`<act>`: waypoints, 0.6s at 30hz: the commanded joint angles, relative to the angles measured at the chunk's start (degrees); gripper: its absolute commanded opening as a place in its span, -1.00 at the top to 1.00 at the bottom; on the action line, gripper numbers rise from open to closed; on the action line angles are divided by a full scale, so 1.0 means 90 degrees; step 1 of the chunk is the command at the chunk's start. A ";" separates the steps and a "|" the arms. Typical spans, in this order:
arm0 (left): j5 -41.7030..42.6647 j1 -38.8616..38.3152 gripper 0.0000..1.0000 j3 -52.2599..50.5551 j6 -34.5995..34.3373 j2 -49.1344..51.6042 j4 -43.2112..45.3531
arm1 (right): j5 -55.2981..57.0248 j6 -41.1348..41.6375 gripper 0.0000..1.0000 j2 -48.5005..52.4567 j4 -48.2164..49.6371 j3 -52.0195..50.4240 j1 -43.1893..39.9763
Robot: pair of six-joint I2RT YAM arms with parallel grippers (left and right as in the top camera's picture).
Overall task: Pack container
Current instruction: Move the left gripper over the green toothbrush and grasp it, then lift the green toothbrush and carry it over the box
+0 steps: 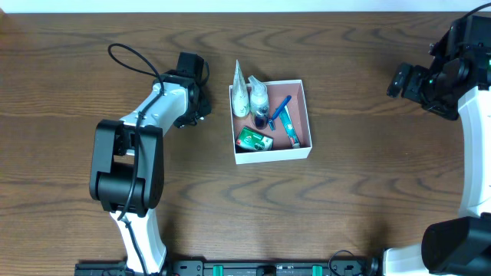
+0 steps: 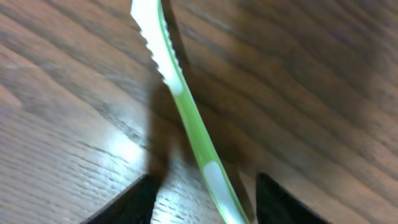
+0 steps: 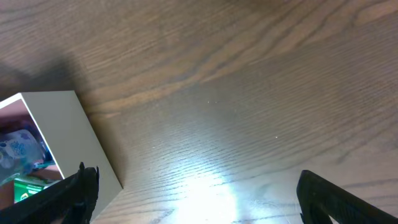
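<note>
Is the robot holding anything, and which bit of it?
The right gripper is open, holding nothing. A green-and-white toothbrush runs between the left gripper's fingers near one end, but whether they grip it cannot be told.

The tabletop (image 1: 368,92) is dark brown wood with a pronounced wavy grain, smooth and faintly satin, throwing back a bright patch of reflected light in both wrist views. The container (image 1: 272,156) is matt white cardboard with thin, plain walls and a flat, dull dusty-pink floor, while the toothbrush (image 2: 193,121) is smooth, glossy plastic in pale green and white. The right fingers (image 3: 74,196) look like matt black plastic with a slightly rough edge, and the left arm (image 1: 157,107) has smooth white plastic shells with a soft gloss between black joint housings.
</note>
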 commanded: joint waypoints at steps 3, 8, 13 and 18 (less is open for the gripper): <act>0.0117 0.0017 0.31 -0.0117 -0.0041 0.0240 -0.0063 | -0.0019 -0.0063 -0.98 0.0015 -0.0002 0.0044 0.0007; 0.0117 0.0017 0.59 -0.0114 -0.0029 0.0238 -0.0117 | -0.0019 -0.0063 -0.98 0.0015 -0.0002 0.0044 0.0007; 0.0114 0.0022 0.88 -0.0070 0.0236 0.0204 -0.0267 | -0.0022 -0.0063 -0.99 0.0015 -0.0002 0.0044 0.0007; 0.0112 0.0022 0.88 -0.0061 0.0498 -0.0012 -0.0367 | -0.0019 -0.0063 -0.98 0.0015 -0.0002 0.0044 0.0007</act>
